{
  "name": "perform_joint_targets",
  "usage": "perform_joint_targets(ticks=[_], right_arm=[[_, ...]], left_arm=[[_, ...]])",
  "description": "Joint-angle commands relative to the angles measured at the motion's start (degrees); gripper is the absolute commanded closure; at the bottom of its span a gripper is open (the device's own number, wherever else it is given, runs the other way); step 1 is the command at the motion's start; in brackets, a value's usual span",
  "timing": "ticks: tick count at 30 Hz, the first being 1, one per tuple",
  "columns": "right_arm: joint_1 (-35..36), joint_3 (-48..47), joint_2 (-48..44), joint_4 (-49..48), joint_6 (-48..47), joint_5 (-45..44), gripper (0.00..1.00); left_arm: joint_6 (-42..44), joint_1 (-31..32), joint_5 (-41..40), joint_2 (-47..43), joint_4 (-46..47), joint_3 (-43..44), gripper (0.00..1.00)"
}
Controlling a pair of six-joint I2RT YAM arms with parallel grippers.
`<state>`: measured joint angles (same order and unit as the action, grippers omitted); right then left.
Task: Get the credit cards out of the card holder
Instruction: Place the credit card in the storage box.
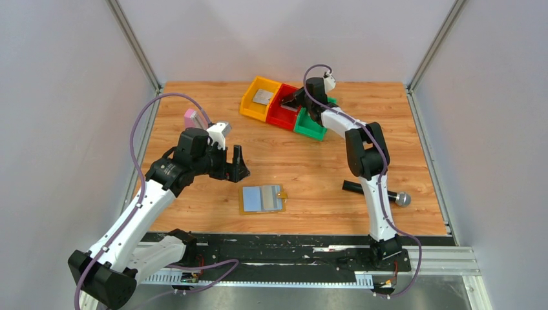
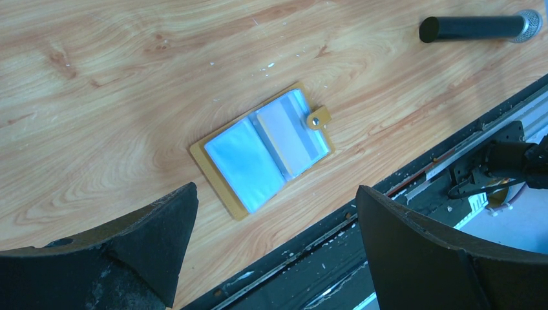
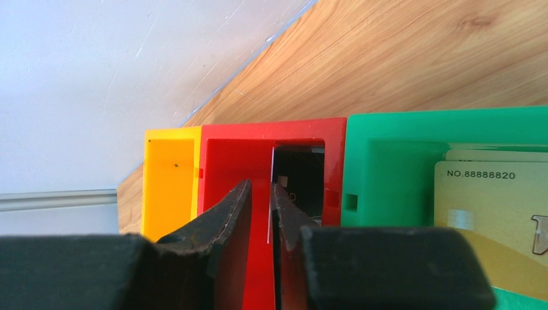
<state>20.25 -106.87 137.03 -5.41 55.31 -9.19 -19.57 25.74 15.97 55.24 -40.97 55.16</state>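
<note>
Right gripper (image 3: 261,187) over red bin (image 3: 232,152), dark card (image 3: 300,174) apparently just beyond

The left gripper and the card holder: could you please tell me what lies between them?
Only bare wooden table lies between the open left gripper and the opened card holder; the top external view shows it.

The light is bright and even, from above; shadows on the wooden table (image 1: 310,168) are faint and soft. In the left wrist view the clear sleeves of the card holder (image 2: 265,155) give a pale blue glare. In the right wrist view the white wall (image 3: 77,77) is almost washed out, the right gripper (image 3: 261,187) close to the lens is dark and blurred, but the number printed on the golden card (image 3: 491,213) is sharp.
</note>
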Motion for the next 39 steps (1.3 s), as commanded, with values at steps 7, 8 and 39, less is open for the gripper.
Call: perform_joint_targets(ticks=[7, 8, 39], right_arm=[[-0.71, -6.71, -2.21, 1.32, -6.95, -2.48, 0.8], [-0.67, -7.18, -2.6, 1.84, -7.59, -2.5, 0.8], [19.01, 45.19, -46.41, 12.65, -12.31, 17.87, 0.69]], left_arm=[[1.04, 0.02, -0.93, -0.06, -0.08, 2.08, 0.0], [0.99, 0.02, -1.07, -0.05, -0.14, 2.07, 0.0], [-13.79, -0.12, 5.19, 3.07, 13.96, -12.46, 0.16]])
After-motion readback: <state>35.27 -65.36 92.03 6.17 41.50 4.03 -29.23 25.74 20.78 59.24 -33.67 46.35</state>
